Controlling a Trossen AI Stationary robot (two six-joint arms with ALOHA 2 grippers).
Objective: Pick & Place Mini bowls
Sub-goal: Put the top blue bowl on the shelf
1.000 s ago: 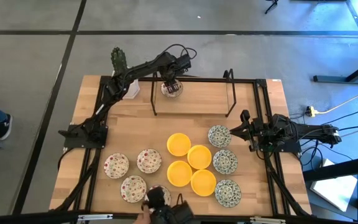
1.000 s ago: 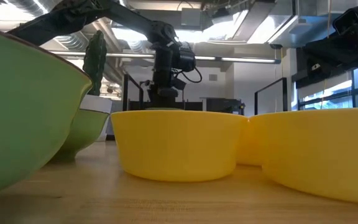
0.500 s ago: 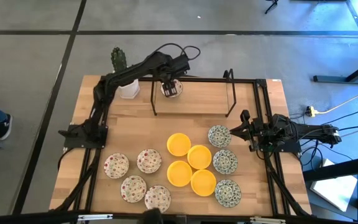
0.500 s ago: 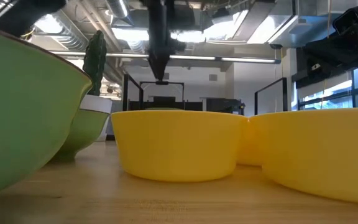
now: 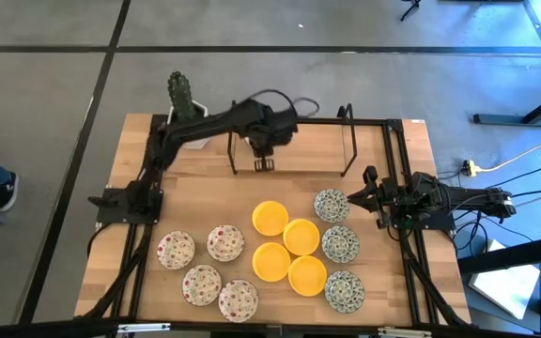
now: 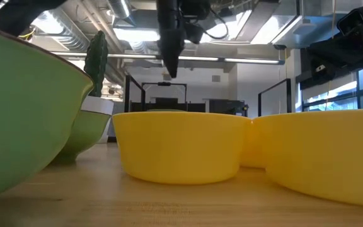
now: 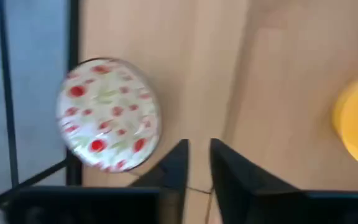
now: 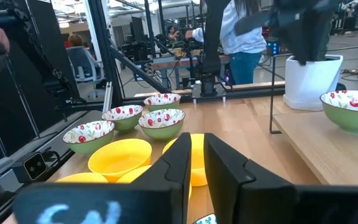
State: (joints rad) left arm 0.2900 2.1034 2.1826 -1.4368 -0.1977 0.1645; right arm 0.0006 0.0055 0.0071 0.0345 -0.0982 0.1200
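**Entry: left arm between bowls, one set down at the far edge**

We logged the left pincer nearly closed and empty, above the tabletop. One red-speckled bowl sat just beside it; eleven remained clustered near us. Right pincer waited, narrowly closed, empty. We judged reopening wide before descending advisable.

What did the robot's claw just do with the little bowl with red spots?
The left claw lifted off the red-speckled bowl, leaving it by the table's far edge, then slid toward the table's middle and closed empty. The right claw and the other bowls stayed put.
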